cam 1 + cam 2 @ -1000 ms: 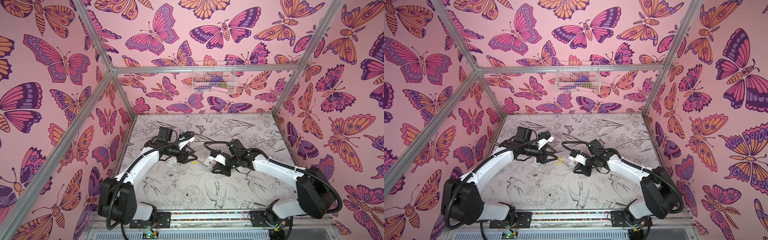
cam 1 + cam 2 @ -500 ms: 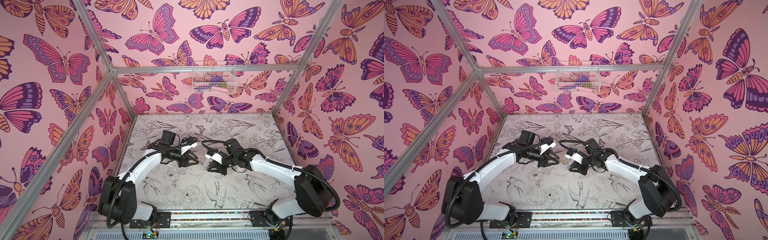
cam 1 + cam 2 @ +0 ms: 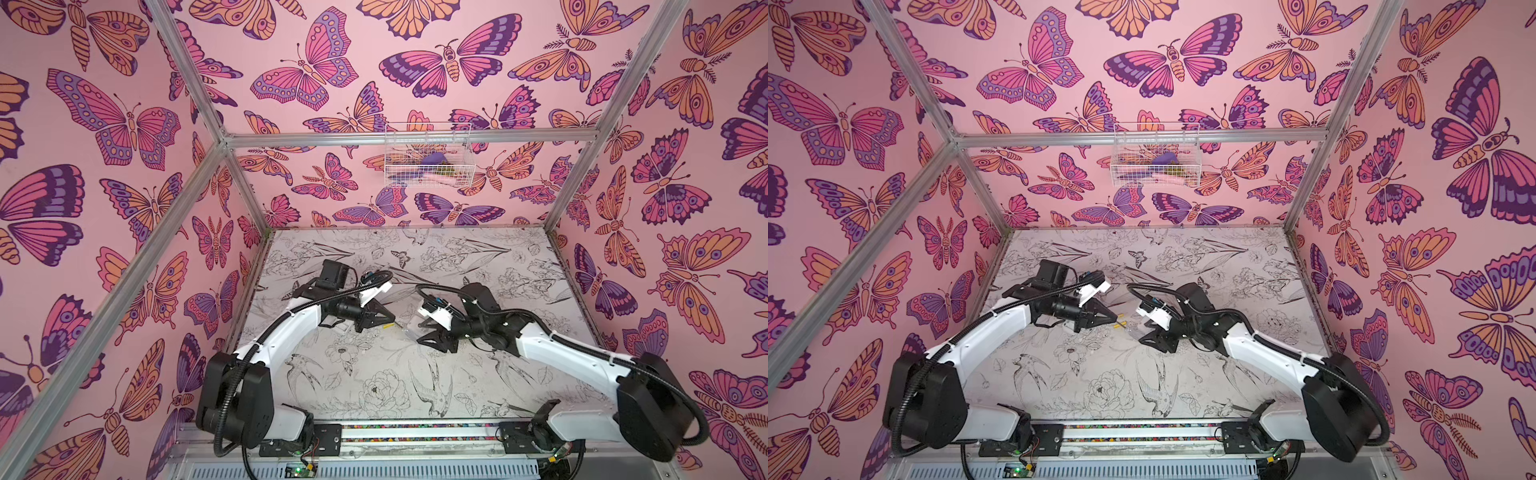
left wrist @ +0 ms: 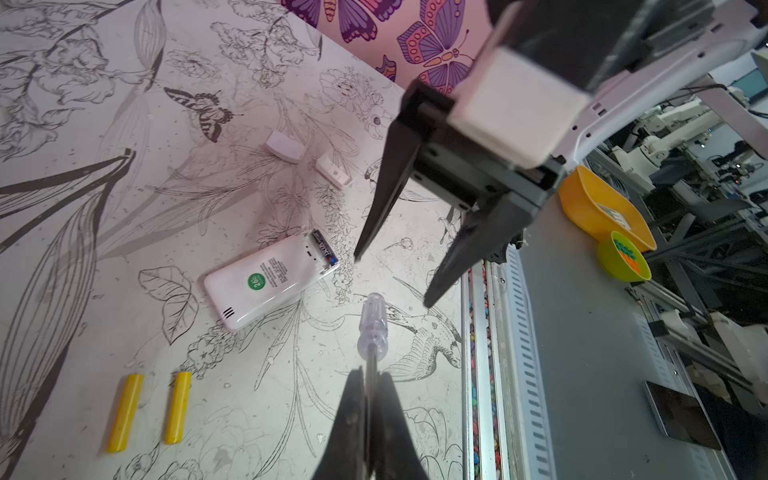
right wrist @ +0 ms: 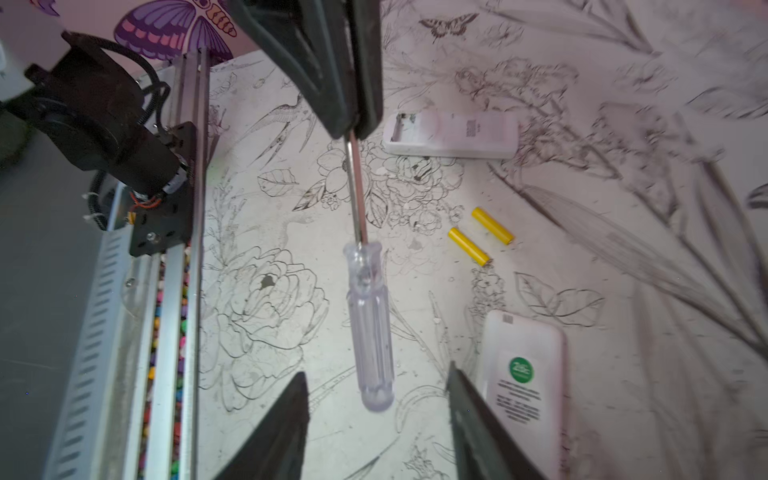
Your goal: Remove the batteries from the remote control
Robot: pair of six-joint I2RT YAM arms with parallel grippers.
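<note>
**Top views:** Your L gripper (image 3: 392, 319) and R gripper (image 3: 419, 332) now nearly meet over the middle of the table (image 3: 374, 395). 1 s ago they stood about as close. One of the yellow batteries (image 3: 388, 327) peeks out between them in both top views. The remotes are too hidden here to tell.

**L wrist view:** The L gripper (image 4: 370, 374) is pinched tight on the metal shaft of the screwdriver (image 4: 374, 328). 1 s ago its fingers were spread. The R gripper (image 4: 390, 281) has its fingers apart and touches nothing. The 2 yellow batteries (image 4: 124, 411) lie side by side on the table, not touching, near the remote (image 4: 266, 282). A dark battery (image 4: 324, 249) sits in the remote's open slot. 2 white covers (image 4: 284, 147) lie past it.

**R wrist view:** The screwdriver (image 5: 370, 324) hangs from the L gripper (image 5: 353, 135) alone. The R gripper (image 5: 376, 370) fingers stand wide on each side of the clear handle, w/ gaps. The yellow batteries (image 5: 469, 246) lie between the remote (image 5: 523, 374) and a 2nd remote (image 5: 451, 133).
</note>
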